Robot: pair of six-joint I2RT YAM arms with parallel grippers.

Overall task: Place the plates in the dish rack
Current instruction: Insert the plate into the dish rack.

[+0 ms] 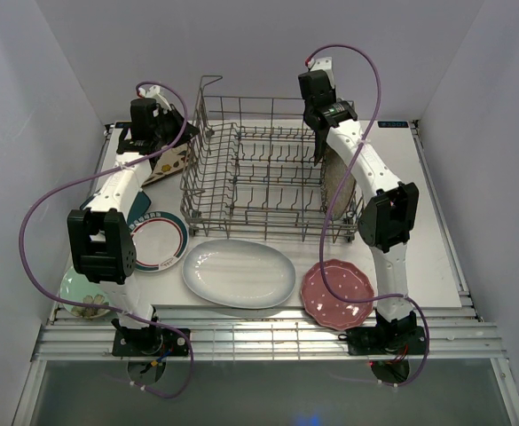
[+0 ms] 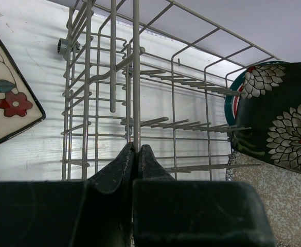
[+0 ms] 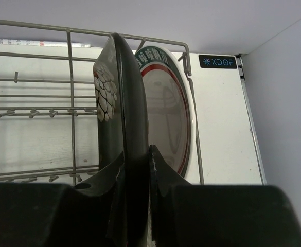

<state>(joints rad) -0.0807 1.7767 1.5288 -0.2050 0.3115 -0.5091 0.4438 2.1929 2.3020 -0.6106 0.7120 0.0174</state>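
Right now your left gripper (image 2: pixel 137 149) is pinched tight on an upright wire of the dish rack (image 1: pixel 268 222), at the rack's left end. Its two fingers meet around that wire and hold nothing else.

Your right gripper (image 3: pixel 136 152) is clamped on the edge of the black floral plate (image 3: pixel 111 103). It holds the plate upright, edge-on to the wrist camera, at the rack's right end. Just behind that plate, on the side towards the rack's end wall, a teal-rimmed round plate (image 3: pixel 168 113) stands upright, close against it. You can't tell from these views whether the two plates touch. A speckled grey plate (image 1: pixel 339 182) leans at the same end of the rack; its slot isn't clear.

Outside the rack, the cream floral square plate (image 1: pixel 172 160) sits tilted just beside the rack's left wall, near your left gripper. On the table (image 1: pixel 436 240) in front of the rack, the white oval plate (image 1: pixel 239 272) lies flat, with the pink scalloped plate (image 1: pixel 336 294) to its right and apart from it. A second teal-rimmed plate (image 1: pixel 160 241) lies to the oval's left, partly hidden under your left arm. The pale green plate (image 1: pixel 83 293) lies at the near left corner, also partly covered by that arm.
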